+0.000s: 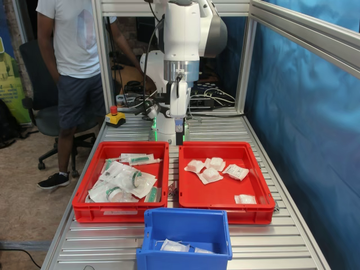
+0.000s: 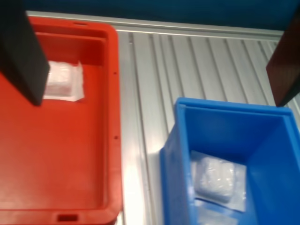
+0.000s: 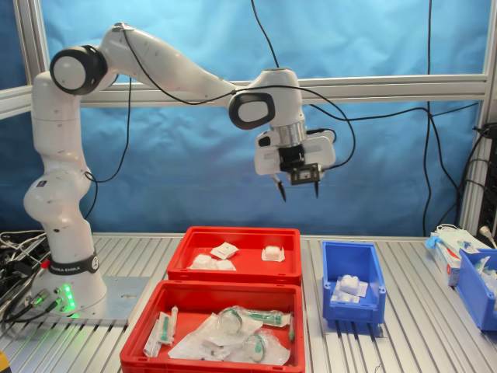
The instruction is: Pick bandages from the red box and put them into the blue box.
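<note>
Slatted aluminium table (image 3: 419, 342), hand (image 3: 298, 189) spread empty above table between red and blue boxes, base label perhaps "Franka Emika" (image 3: 68, 269).

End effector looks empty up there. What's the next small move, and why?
Probably swing back over the red box and descend on a bandage. The end effector hangs high, open and empty in the second exterior view, between the two boxes. The blue box already holds packets, while several bandages remain in the red box.
</note>
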Tool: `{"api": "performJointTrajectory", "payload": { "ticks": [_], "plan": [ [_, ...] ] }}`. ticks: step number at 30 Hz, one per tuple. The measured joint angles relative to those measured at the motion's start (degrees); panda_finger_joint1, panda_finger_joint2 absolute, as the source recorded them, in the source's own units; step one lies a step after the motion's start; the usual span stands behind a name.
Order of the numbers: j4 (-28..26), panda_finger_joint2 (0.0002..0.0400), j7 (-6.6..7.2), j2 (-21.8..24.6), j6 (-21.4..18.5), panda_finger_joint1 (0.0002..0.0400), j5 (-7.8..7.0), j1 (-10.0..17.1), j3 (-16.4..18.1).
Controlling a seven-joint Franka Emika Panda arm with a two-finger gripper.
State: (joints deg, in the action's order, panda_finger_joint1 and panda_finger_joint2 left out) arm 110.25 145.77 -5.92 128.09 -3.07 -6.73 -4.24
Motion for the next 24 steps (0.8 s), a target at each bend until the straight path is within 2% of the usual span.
{"api": "performJointTrajectory", "payload": {
  "ticks": [7,8,10,11,17,24],
  "plan": [
    [2.25,0.0400,0.00,3.31,-6.19,0.0400,-0.67,0.68,0.69],
    [2.55,0.0400,0.00,4.16,-8.12,0.0400,-1.19,0.84,0.81],
    [2.66,0.0400,0.00,4.61,-9.09,0.0400,-1.96,0.95,0.87],
    [2.73,0.0400,0.00,4.97,-9.84,0.0400,-3.10,1.06,0.93],
    [2.95,0.0400,0.00,5.72,-11.50,0.0400,-7.54,1.40,1.13],
    [3.09,0.0400,0.00,5.81,-12.11,0.0400,-9.31,1.44,1.26]
  ]
}}
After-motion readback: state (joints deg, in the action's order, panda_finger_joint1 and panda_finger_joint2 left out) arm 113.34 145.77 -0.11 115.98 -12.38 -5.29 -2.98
